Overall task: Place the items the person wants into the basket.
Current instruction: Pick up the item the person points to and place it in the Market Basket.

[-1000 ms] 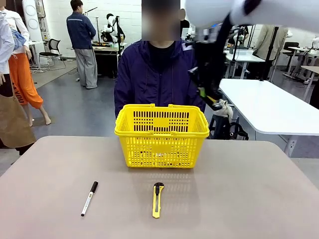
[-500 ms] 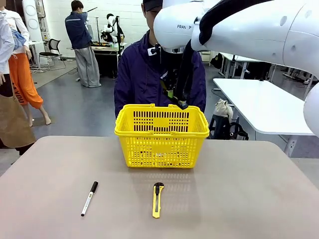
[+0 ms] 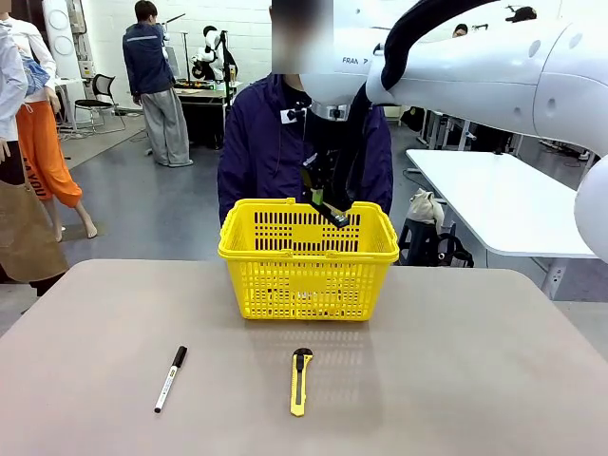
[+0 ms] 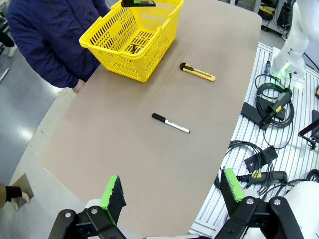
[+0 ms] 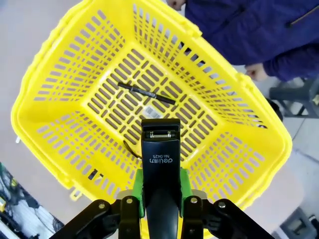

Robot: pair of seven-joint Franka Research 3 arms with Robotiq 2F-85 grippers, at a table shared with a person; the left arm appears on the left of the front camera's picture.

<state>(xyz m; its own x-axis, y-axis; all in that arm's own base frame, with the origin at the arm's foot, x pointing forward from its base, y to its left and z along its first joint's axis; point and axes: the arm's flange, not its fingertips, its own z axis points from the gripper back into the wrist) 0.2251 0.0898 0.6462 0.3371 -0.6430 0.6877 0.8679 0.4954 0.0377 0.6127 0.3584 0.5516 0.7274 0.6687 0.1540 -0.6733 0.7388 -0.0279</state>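
Table (image 3: 475, 380): grey-brown top; person (image 3: 271, 152) in a dark navy jacket stands at its far edge, directly behind the basket.

Marker (image 3: 171, 378): white barrel, black cap; lies flat on the table at about 7 o'clock from the basket, well apart from it, cap end toward the person. Seen also from the left wrist (image 4: 170, 123).

Utility knife (image 3: 300, 381): yellow and black; lies flat at 6 o'clock from the basket, near it, not touching, lengthwise toward the basket. Nothing stands between it and the marker.

Basket (image 3: 285, 275): bright yellow, lattice sides, handles folded down on the rim; upright at the far middle of the table. Contents, seen from the right wrist (image 5: 75, 79): a slim black pen (image 5: 146, 93) lying flat on the floor grid. A thin dark strand lies near the wall at 7 o'clock; what it is cannot be told.

Right gripper (image 5: 160, 191): hangs above the basket's opening, the arm reaching in from 2 o'clock in the front view. Jaws clamped on the black stapler (image 5: 160, 169), green pads pressing both its flanks; the stapler's nose points down into the basket, clear of the floor and the rim.

Left gripper (image 4: 172, 191): held high, well back from the table at the marker's side. Jaws spread fully apart, nothing between the pads.
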